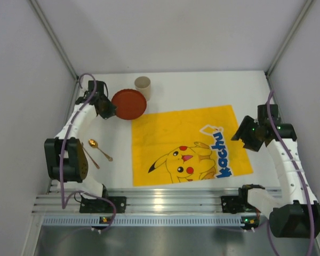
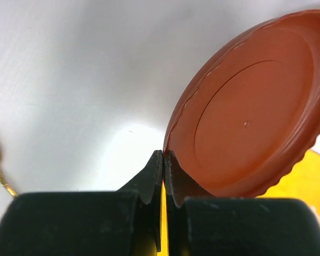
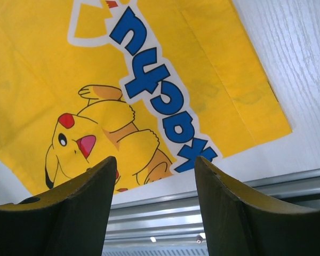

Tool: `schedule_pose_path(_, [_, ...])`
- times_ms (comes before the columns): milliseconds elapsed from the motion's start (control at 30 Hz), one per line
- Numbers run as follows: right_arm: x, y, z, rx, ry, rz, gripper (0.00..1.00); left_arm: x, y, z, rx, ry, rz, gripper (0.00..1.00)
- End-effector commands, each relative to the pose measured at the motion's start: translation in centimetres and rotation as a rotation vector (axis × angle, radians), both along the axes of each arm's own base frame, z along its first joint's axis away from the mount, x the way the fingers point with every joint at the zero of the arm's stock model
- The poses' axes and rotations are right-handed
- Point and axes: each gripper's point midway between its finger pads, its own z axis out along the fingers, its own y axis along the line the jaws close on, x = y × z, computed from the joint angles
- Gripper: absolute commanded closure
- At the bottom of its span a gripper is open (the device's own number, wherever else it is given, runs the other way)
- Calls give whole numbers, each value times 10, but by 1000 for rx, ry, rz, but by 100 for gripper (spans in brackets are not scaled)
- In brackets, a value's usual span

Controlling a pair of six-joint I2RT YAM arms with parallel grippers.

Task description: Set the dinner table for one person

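A red-brown plate point(image 1: 129, 104) is held up over the back left of the white dinner table point(image 1: 202, 88), its near edge over the corner of the yellow Pikachu cloth point(image 1: 186, 144). My left gripper point(image 1: 105, 108) is shut on the plate's left rim. In the left wrist view the fingertips point(image 2: 158, 160) pinch the rim of the plate point(image 2: 256, 117), which looks tilted. My right gripper point(image 1: 244, 136) is open and empty above the cloth's right edge; in the right wrist view it point(image 3: 154, 160) hangs over the cloth point(image 3: 149, 64) near the silver rail point(image 3: 202, 213).
A cream cup point(image 1: 142, 88) stands just behind the plate. A gold spoon point(image 1: 99, 149) and a second thin utensil point(image 1: 90, 156) lie on the table left of the cloth, beside the left arm. Grey walls close in both sides.
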Motion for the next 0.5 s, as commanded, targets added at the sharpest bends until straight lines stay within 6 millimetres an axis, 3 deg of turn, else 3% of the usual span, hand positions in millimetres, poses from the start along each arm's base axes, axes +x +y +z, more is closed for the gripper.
schedule_pose_path(0, [5,3,6,3,-62,23,39,-3,-47,50,-57,-112,-105,100])
schedule_pose_path(133, [2,3,3,-1,-66,33,39,-21,-112,46,-129,-81,-264,100])
schedule_pose_path(233, [2,4,3,4,-73,36,39,-50,-182,30,-154,-35,-423,100])
schedule_pose_path(333, [1,7,6,17,-79,43,39,-74,-227,15,-164,0,-513,100])
schedule_pose_path(467, [-3,8,3,25,-76,49,39,-97,-263,-4,-156,46,-582,100])
